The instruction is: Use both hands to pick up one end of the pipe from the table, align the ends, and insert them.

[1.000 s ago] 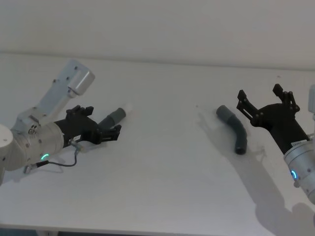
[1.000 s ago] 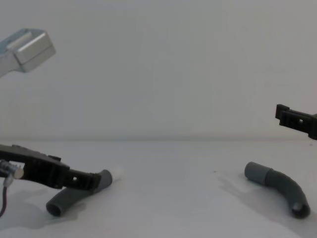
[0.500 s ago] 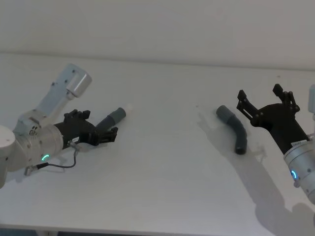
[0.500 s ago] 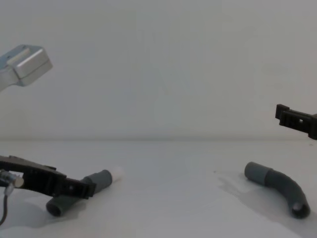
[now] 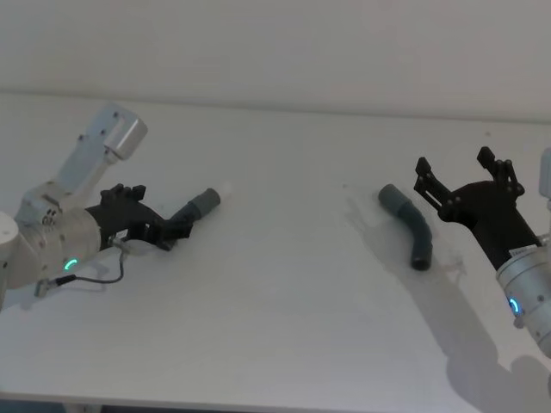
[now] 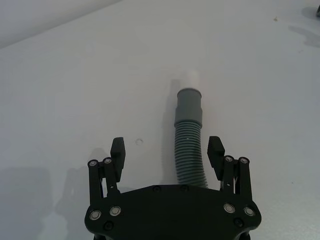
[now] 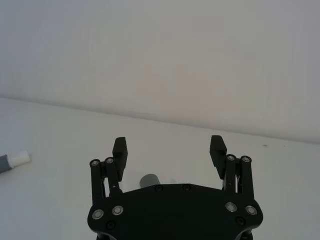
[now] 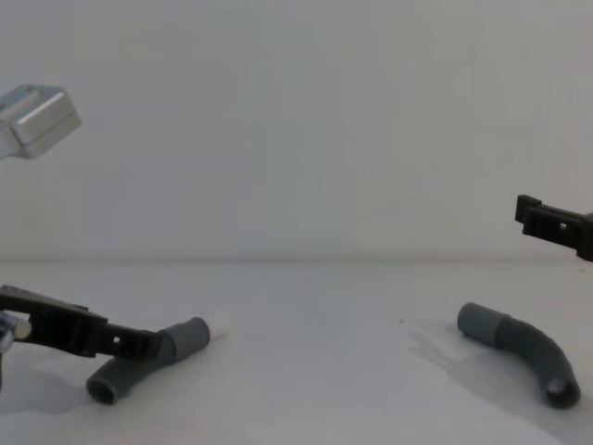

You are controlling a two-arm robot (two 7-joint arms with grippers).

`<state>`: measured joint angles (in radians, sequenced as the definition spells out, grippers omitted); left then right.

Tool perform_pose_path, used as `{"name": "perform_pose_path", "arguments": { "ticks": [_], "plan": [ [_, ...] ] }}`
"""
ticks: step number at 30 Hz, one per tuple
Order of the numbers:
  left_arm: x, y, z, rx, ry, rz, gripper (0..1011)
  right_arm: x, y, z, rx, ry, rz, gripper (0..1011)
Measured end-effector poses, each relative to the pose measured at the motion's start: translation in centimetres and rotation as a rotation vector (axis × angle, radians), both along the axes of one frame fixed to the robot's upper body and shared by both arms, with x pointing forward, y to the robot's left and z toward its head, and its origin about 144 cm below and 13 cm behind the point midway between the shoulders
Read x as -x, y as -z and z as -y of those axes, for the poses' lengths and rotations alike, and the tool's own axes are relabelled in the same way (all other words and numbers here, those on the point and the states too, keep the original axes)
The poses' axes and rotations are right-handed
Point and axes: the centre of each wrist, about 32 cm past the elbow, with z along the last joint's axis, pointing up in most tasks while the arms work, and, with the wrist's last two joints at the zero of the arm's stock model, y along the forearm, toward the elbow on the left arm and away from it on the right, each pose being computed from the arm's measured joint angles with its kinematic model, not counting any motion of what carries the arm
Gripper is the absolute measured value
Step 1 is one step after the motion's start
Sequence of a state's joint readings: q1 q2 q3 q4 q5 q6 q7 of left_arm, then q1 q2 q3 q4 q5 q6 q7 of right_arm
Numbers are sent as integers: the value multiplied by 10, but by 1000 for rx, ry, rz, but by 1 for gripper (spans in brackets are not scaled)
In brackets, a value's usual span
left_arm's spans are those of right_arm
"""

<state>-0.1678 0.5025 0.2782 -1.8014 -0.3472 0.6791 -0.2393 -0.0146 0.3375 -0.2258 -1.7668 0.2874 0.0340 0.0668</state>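
Observation:
Two dark-grey corrugated pieces of the pipe lie apart on the white table (image 5: 275,318). The left piece (image 5: 194,212) (image 8: 176,340) (image 6: 188,145) ends in a white tip (image 6: 189,79) (image 8: 219,324). My left gripper (image 5: 157,222) (image 6: 167,152) (image 8: 139,342) is open and low, straddling that piece's rear part, its jaws apart from the hose. The right piece (image 5: 411,226) (image 8: 521,345) lies with its grey socket cuff (image 7: 148,180) toward the centre. My right gripper (image 5: 465,176) (image 7: 169,149) (image 8: 548,222) hovers open above and just right of it.
A plain white wall (image 8: 296,130) rises behind the table. The table's front edge (image 5: 258,403) runs close to me. A thin cable (image 5: 95,280) hangs from the left wrist near the table surface.
My left gripper has drawn back toward my left along its pipe piece, away from the cuff, staying open. That piece, the right piece and the right gripper have not moved.

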Motion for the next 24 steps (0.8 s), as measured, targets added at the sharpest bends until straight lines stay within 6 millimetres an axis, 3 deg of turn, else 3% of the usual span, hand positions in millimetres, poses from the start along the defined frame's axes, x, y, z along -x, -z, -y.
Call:
{"name": "perform_pose_path", "arguments": {
  "ticks": [24],
  "plan": [
    [-14, -6, -6, -22, 61, -32, 1002, 0, 0, 0, 0, 0, 0, 1004]
  ]
}}
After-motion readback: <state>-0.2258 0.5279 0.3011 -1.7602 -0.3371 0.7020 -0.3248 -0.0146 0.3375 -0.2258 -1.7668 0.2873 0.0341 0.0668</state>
